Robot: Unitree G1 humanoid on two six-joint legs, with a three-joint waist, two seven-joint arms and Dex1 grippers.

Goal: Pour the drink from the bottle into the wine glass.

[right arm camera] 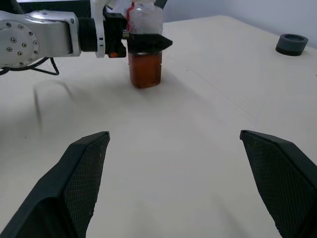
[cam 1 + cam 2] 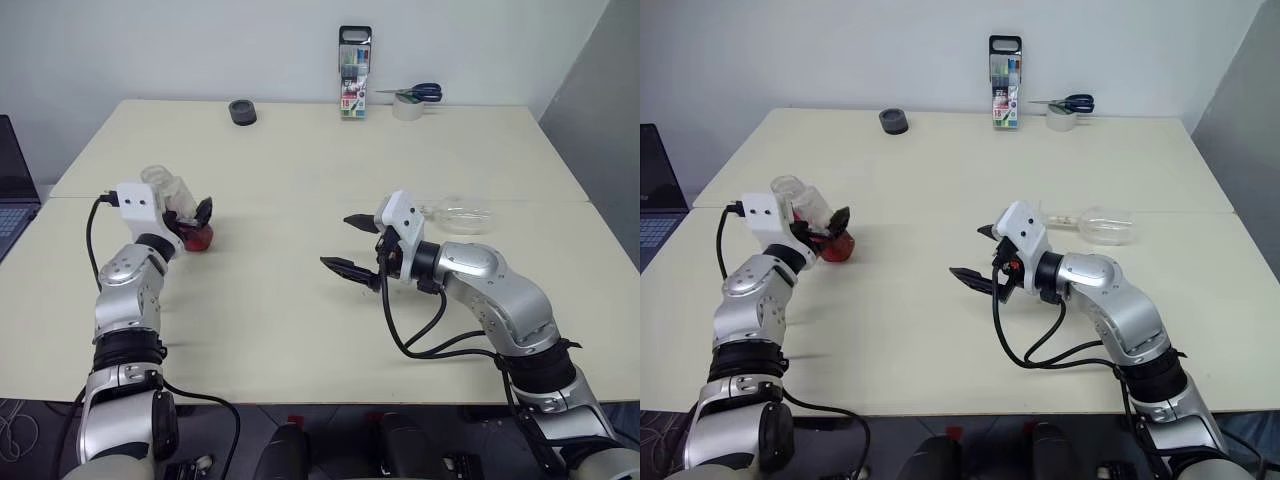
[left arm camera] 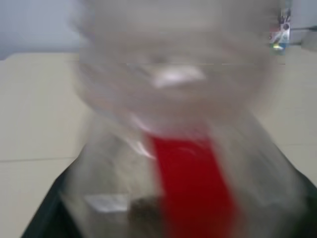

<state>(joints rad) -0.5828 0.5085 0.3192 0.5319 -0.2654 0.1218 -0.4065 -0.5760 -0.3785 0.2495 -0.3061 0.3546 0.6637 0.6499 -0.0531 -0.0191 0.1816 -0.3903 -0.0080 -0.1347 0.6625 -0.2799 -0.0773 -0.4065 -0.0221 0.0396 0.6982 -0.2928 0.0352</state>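
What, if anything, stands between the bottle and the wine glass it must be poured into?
The right end effector, open, is over the table between the bottle and the wine glass, which lies on its side behind that arm. No other object lies between them.

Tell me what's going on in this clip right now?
The left gripper is around the bottle, which stands on the table part full of reddish-brown drink. The right gripper hangs open and empty mid-table. The wine glass lies on its side behind it, so nothing has been poured.
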